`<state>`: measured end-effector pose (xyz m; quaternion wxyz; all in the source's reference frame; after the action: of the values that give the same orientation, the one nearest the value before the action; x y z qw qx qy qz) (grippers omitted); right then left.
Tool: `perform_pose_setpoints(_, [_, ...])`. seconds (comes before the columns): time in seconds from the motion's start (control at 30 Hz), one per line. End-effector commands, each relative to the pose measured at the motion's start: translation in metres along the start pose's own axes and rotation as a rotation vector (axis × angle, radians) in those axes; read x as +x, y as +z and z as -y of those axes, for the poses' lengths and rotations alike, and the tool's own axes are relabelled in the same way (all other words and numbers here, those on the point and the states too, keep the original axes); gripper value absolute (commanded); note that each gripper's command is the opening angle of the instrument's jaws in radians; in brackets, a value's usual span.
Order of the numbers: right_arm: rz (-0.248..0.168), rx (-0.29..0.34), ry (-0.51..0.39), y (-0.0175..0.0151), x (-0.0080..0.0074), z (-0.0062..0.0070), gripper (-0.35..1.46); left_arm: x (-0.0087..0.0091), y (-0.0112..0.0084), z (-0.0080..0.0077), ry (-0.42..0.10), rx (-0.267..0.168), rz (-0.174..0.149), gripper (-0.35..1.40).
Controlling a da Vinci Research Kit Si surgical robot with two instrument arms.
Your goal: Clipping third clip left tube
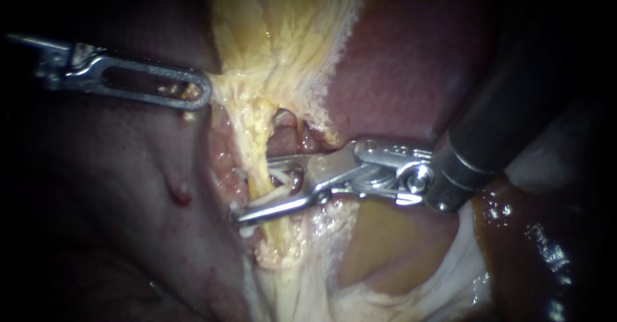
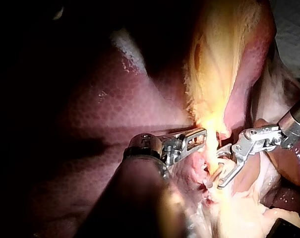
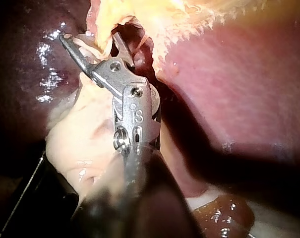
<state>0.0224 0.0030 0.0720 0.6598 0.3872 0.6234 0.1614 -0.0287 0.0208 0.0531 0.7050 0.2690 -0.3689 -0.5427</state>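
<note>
The left tube (image 1: 256, 148) is a yellow, fat-covered strand running down from the yellow tissue (image 1: 283, 33) above. My right instrument (image 1: 254, 190) comes in from the right with its two slim jaws open, one on each side of this tube. A white clip (image 1: 277, 180) shows on the tube between them. In the right wrist view the right instrument (image 3: 89, 35) forks around the yellow strand (image 3: 106, 29). My left instrument (image 1: 199, 94), a slotted jaw, is shut on the edge of the yellow tissue and holds it out to the left. The left wrist view shows that left instrument (image 2: 202, 139) on the tissue.
Dark red liver (image 1: 405, 65) lies behind at the upper right, and more liver (image 1: 96, 193) fills the left. Pale tissue (image 1: 385, 251) sits under the right instrument's shaft. A glossy brown surface (image 1: 533, 232) lies at the far right.
</note>
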Motion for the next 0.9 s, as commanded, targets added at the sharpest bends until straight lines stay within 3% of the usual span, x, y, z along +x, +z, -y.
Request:
perform_pose_setpoints(0.03, [-0.011,0.007,0.005,0.0001,0.0,0.0,0.49,0.0,0.0,0.0,0.0,0.0,0.0,-0.35])
perform_pose_setpoints(0.3, [-0.092,0.058,0.04,0.0008,0.0002,-0.0003,0.49,-0.0001,0.0002,0.0001,0.0,-0.001,0.0,-0.35])
perform_pose_setpoints(0.57, [-0.134,0.099,0.057,0.0009,0.0005,-0.0001,0.49,-0.0001,0.0002,0.0,0.0,-0.001,0.0,-0.35])
perform_pose_setpoints(0.9, [-0.174,0.171,0.079,0.0012,0.0019,0.0017,0.48,-0.0002,0.0003,-0.0002,0.0,0.0,0.0,-0.35])
